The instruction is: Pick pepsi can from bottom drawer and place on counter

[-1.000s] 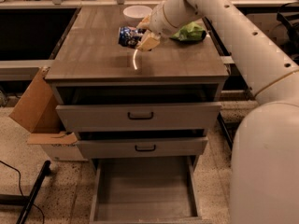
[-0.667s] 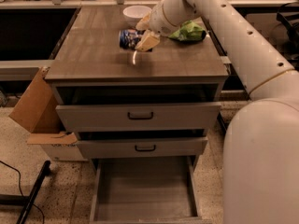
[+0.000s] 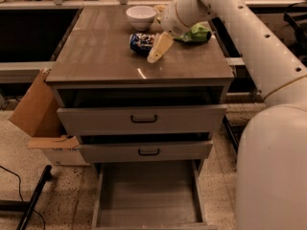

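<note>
- Floor of the bottom drawer (image 3: 148, 200) looks bare to me.
- Higher up, on the counter (image 3: 96, 56), the pepsi can (image 3: 140, 42) seems to lie sideways, long axis left-right.
- Against its right end sits the gripper (image 3: 157, 49); it is open and does not have hold.

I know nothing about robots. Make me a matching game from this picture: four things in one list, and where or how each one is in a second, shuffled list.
Things:
1. pepsi can
2. white bowl
3. bottom drawer
4. gripper

Places or states:
A. pulled open near the floor, bare floor showing
B. just above the counter, right beside the pepsi can
C. lying on its side on the counter
D. upright near the counter's back edge

Pairs: 1-C, 2-D, 3-A, 4-B
</note>
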Controlling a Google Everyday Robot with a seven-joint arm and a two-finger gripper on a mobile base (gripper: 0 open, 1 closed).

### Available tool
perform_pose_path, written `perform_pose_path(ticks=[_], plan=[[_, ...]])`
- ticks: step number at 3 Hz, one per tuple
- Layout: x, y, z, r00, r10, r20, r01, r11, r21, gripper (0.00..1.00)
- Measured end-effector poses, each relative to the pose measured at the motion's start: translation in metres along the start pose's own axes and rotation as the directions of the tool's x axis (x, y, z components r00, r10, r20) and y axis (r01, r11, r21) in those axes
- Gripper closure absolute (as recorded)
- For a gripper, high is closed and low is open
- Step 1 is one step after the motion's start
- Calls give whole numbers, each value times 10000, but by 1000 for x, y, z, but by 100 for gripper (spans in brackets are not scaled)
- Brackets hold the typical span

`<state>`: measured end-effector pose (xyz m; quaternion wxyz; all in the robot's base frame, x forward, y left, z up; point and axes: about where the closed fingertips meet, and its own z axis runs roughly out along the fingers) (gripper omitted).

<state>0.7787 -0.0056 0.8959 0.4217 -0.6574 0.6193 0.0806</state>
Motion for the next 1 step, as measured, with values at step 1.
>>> perform_pose_path(ticks=[1], plan=[[4, 7, -66, 9996, 159, 234, -181, 9949, 996, 0]])
